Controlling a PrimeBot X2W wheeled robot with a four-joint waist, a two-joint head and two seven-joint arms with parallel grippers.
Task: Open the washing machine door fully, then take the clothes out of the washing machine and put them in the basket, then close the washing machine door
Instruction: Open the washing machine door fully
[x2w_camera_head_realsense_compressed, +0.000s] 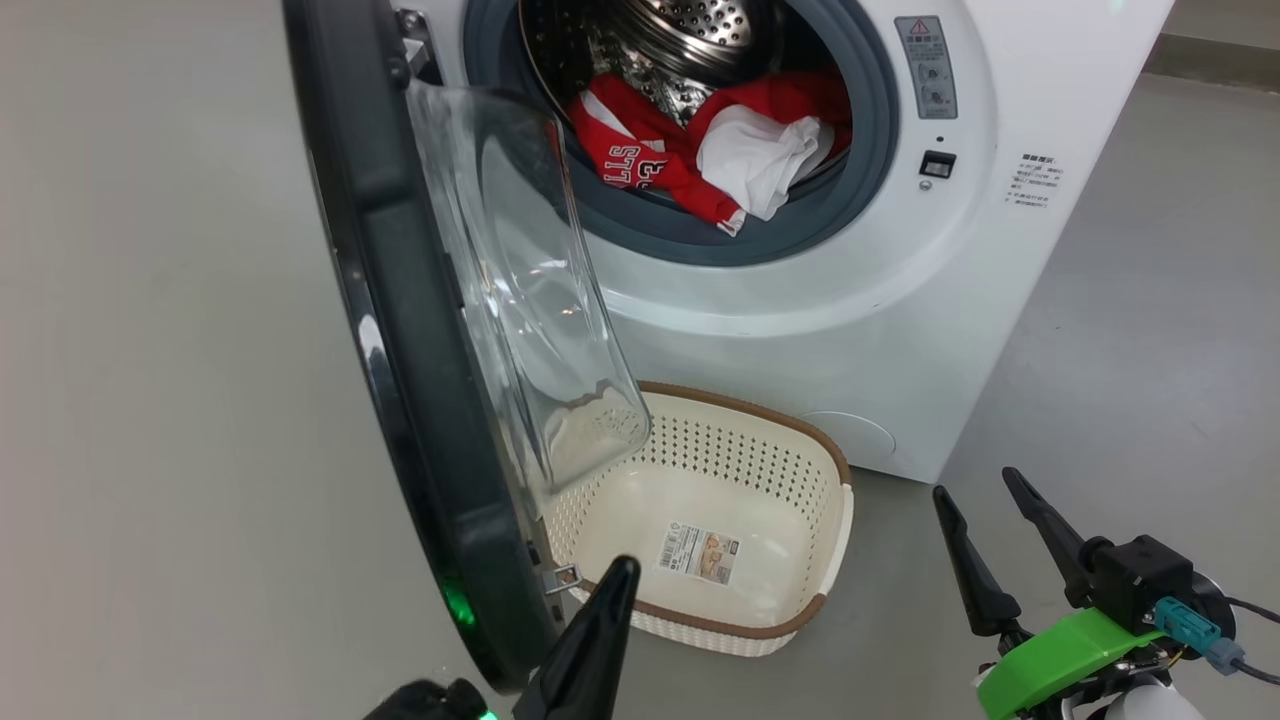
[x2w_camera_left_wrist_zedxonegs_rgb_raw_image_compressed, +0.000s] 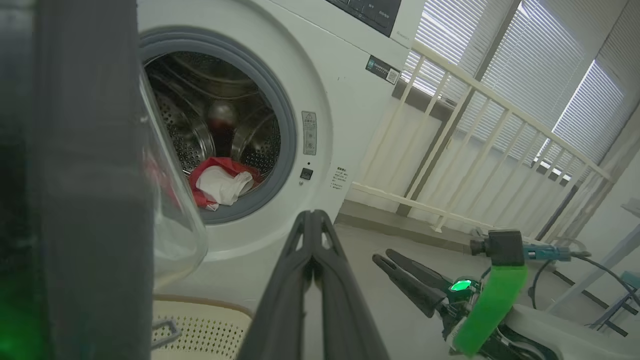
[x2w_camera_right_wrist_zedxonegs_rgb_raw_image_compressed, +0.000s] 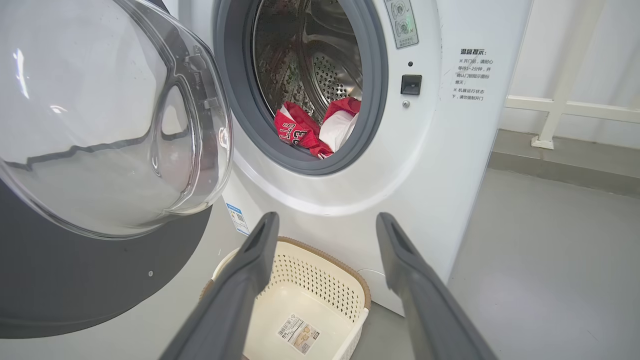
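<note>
The white washing machine (x2w_camera_head_realsense_compressed: 900, 330) stands ahead with its door (x2w_camera_head_realsense_compressed: 420, 380) swung out toward me, edge-on, the clear glass bowl (x2w_camera_head_realsense_compressed: 520, 280) facing the drum. Red jerseys and a white cloth, the clothes (x2w_camera_head_realsense_compressed: 700, 150), lie at the drum's front lip; they also show as clothes (x2w_camera_left_wrist_zedxonegs_rgb_raw_image_compressed: 220, 185) and clothes (x2w_camera_right_wrist_zedxonegs_rgb_raw_image_compressed: 315, 130). The cream basket (x2w_camera_head_realsense_compressed: 790, 460) sits on the floor below the opening, with nothing in it but a label. My left gripper (x2w_camera_head_realsense_compressed: 615, 575) is shut on nothing, its tips just right of the door's lower rim. My right gripper (x2w_camera_head_realsense_compressed: 980, 490) is open, right of the basket.
Grey floor (x2w_camera_head_realsense_compressed: 150, 400) spreads to the left of the door and to the right of the machine. In the left wrist view a white railing (x2w_camera_left_wrist_zedxonegs_rgb_raw_image_compressed: 475, 150) and blinds stand beyond the machine. The door juts over the basket's left end.
</note>
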